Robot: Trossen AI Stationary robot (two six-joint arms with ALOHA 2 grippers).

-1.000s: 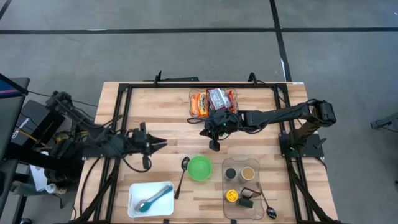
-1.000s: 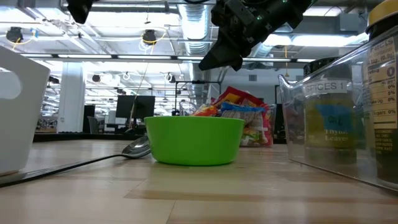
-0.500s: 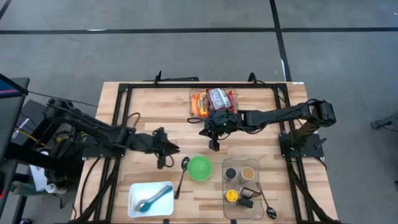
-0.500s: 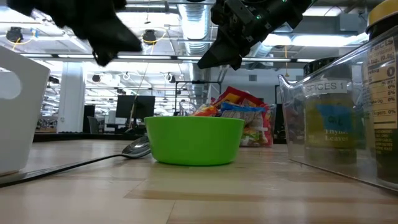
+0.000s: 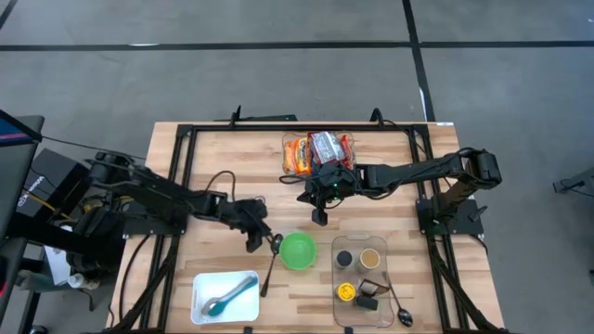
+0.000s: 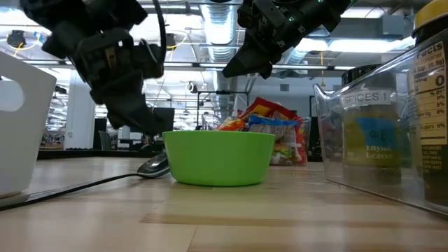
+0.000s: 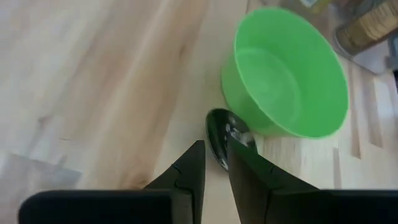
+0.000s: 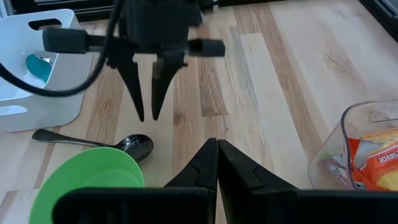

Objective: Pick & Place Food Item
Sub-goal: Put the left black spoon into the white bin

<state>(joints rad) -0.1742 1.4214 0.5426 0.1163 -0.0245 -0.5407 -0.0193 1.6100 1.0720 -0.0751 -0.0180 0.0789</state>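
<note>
One green bowl (image 5: 298,250), three spoons, wooden desk (image 5: 241,176). Left tool (image 5: 251,243) slightly parted, empty; right tool (image 5: 319,217) closed, empty.

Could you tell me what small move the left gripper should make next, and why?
Probably lower straight down and shut on the metal spoon. The left gripper hovers above the spoon's bowl end, beside the green bowl, its fingers only narrowly apart and gripping nothing. The right gripper waits shut, farther back.
</note>
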